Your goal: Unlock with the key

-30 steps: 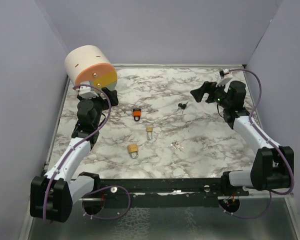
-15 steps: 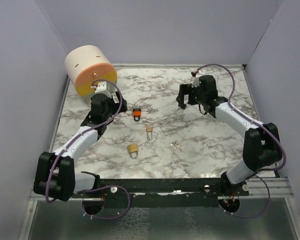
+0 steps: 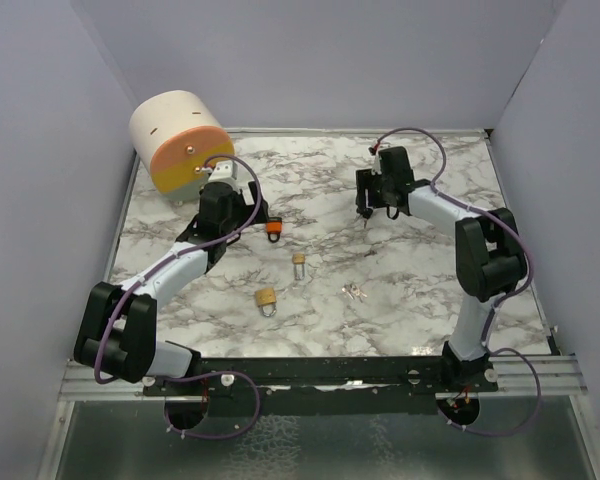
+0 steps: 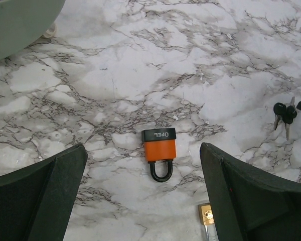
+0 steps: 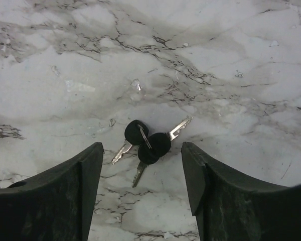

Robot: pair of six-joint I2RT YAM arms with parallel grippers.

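An orange padlock (image 4: pixel 159 149) with a black top and a black shackle lies flat on the marble; it also shows in the top view (image 3: pixel 273 228). My left gripper (image 4: pixel 142 168) is open and empty. It hovers over the padlock, which lies between the two fingers, apart from both. A bunch of black-headed keys (image 5: pixel 148 143) lies on the marble just ahead of my open, empty right gripper (image 5: pixel 141 165), centred between its fingers. In the top view the right gripper (image 3: pixel 365 208) covers the keys. The keys also show at the right edge of the left wrist view (image 4: pixel 285 113).
A small brass padlock (image 3: pixel 299 260) lies just near of the orange one, also seen in the left wrist view (image 4: pixel 206 213). A second brass padlock (image 3: pixel 267 298) and small silver keys (image 3: pixel 354 292) lie nearer the front. A large cream and orange cylinder (image 3: pixel 178 140) stands at the back left.
Both arms have swung in toward the table's middle. My left gripper moved right to the orange padlock. My right gripper moved left and down over the black keys.
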